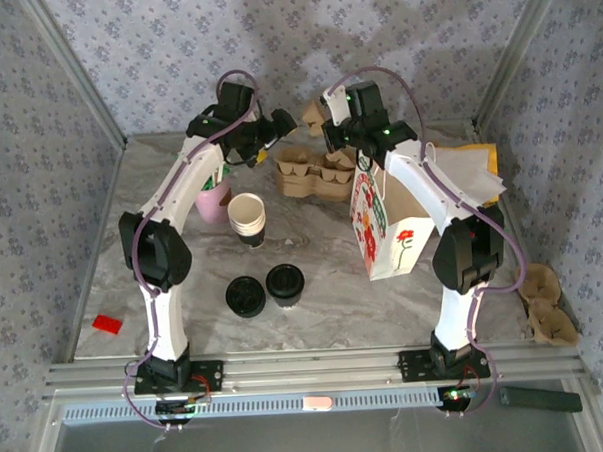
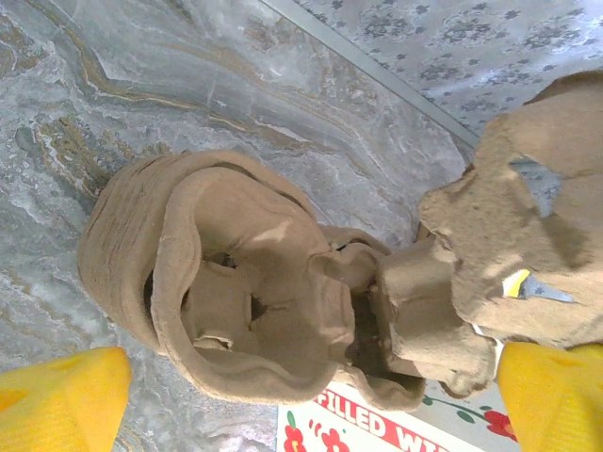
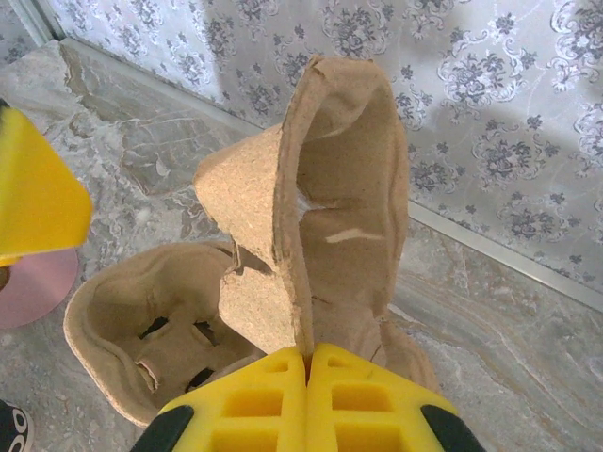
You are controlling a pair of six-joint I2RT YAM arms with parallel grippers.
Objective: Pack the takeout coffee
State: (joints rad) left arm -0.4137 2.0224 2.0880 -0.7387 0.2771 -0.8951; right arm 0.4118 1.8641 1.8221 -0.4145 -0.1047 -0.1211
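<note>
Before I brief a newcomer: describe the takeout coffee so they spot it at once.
On the marble table, look front-centre. Of two black discs there, the takeout coffee is the right-hand one, with white cup wall showing below its lid; the lid pile beside it lies flat.

From above, the left arm (image 1: pixel 185 186) covers part of the pink cup (image 1: pixel 214 204). The right arm (image 1: pixel 425 181) crosses the far corner of the flowered paper bag (image 1: pixel 384 237). At the left wrist, the bag's red lettering (image 2: pixel 377 424) runs off the bottom edge. At the right wrist, the right pincer (image 3: pixel 308 363) is cut by the bottom edge. The pulp tray (image 3: pixel 330 169) clamped in it hides part of a second tray (image 3: pixel 141 320). A black scrap (image 3: pixel 8 428) in the corner is too small to identify.
</note>
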